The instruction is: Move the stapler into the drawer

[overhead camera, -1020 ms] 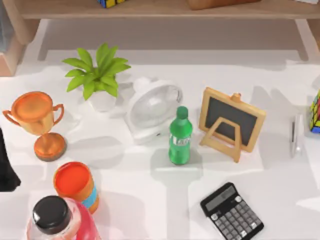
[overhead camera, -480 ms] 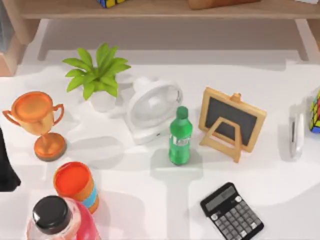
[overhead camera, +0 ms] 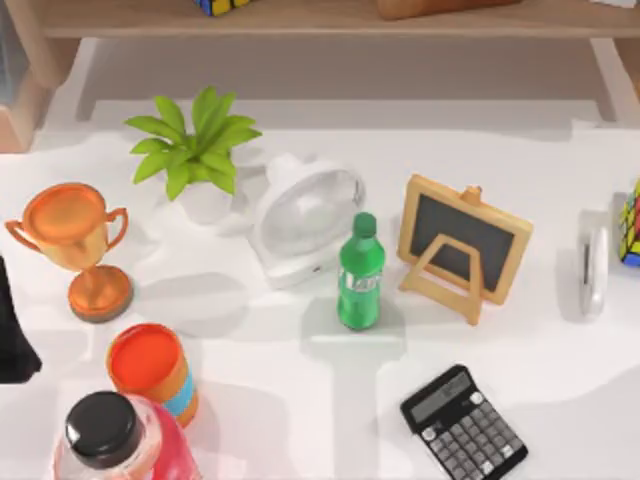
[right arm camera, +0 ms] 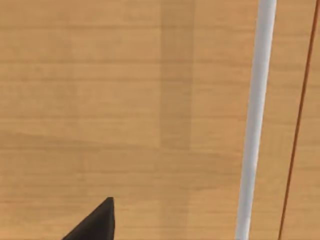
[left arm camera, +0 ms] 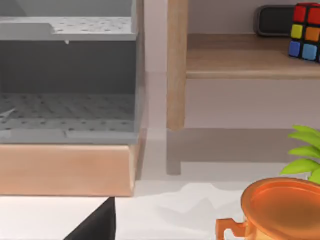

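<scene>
Top view: the stapler (overhead camera: 594, 268) is seen at the right edge of the frame, mid-height, lying on the white table (overhead camera: 300, 400) just beside a colour cube (overhead camera: 631, 222) and right of the small chalkboard easel (overhead camera: 462, 243); a calculator (overhead camera: 464, 423) sits lower right, a green bottle (overhead camera: 360, 272) and a white fan (overhead camera: 305, 218) near centre. A dark piece of the left arm (overhead camera: 14, 330) is parked at the left edge. Left wrist view: an open grey drawer (left arm camera: 67, 107) with a wooden front is framed upper left, with one dark fingertip (left arm camera: 95, 225) at the bottom; finger spread cannot be told. Right wrist view: wood panel, one dark fingertip (right arm camera: 95, 222); spread cannot be told. Stapler judged light, rigid, smooth-cased; best pinched across the narrow mid-body.
</scene>
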Controlling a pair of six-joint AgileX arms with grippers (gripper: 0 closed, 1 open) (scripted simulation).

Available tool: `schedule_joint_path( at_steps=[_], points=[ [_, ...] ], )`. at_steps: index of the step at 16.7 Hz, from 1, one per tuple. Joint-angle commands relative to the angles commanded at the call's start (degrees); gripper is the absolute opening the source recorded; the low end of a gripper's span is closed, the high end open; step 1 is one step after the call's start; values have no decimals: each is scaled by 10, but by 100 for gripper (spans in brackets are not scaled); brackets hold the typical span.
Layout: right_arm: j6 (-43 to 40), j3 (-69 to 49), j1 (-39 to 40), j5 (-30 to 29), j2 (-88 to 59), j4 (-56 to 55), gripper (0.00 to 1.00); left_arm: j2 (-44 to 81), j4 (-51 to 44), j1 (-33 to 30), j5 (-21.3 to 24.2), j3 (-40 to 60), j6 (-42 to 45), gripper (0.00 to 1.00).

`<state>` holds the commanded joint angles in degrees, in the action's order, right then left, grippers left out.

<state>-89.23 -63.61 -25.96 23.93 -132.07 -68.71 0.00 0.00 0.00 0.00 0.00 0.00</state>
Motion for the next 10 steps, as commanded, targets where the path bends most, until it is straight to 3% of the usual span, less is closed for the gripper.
schedule_joint_path(
  at_steps=[9,10],
  points=[
    [-1,-60,10,-11,-28,31,100,0,0,0,0,0,0,100],
    [-1,-60,10,-11,-28,31,92,0,0,0,0,0,0,100]
  ],
)
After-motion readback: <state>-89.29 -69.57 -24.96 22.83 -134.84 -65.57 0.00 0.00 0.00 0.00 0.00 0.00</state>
